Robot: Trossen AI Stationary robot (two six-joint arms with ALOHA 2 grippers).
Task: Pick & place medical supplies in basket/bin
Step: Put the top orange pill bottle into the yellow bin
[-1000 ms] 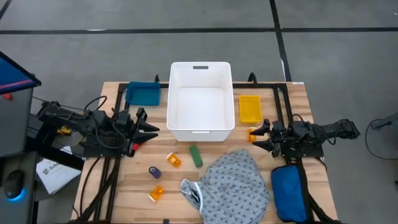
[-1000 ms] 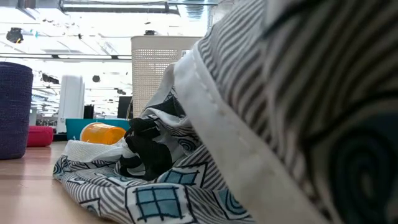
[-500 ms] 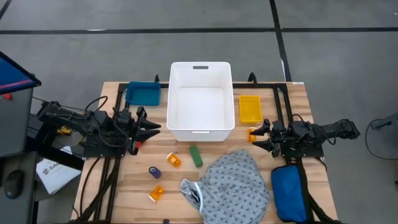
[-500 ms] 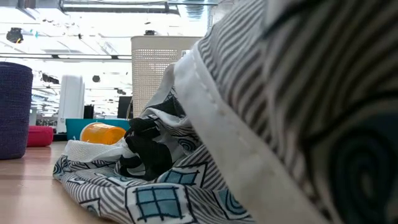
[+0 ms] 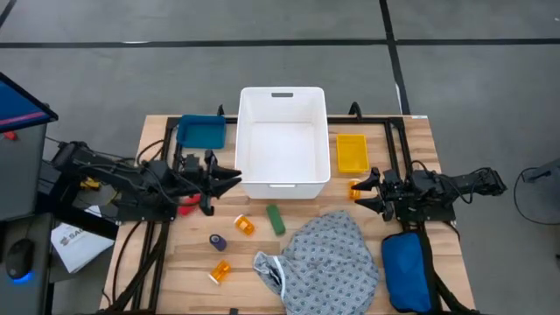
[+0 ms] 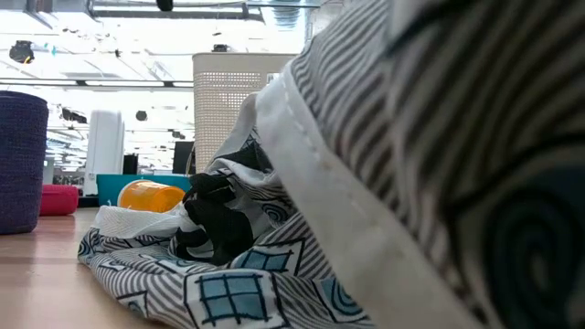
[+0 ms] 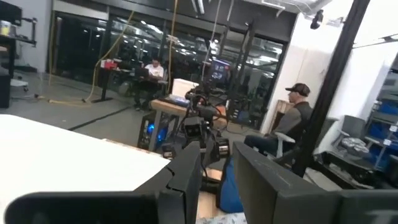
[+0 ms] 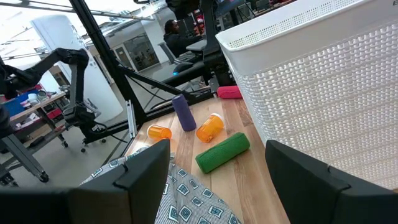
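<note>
My left gripper [image 5: 234, 178], jaws narrowly apart and empty, is beside the white plastic bin [image 5: 282, 179]; next, reach the orange pill bottle [image 5: 244, 226] on the table. Right gripper [image 5: 365, 191] waits wide open.

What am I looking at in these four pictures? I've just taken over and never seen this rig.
Two dark robot arms work at a wooden table. The overhead picture shows everything: the left gripper beside the white basket, holding nothing visible, and the right gripper open, empty. On the table lie orange pill bottles, a green piece, a purple piece, a red piece, a grey patterned gown and a blue pouch. The table-level picture is mostly filled by the gown. The other two pictures look out past each arm's own fingers.
</note>
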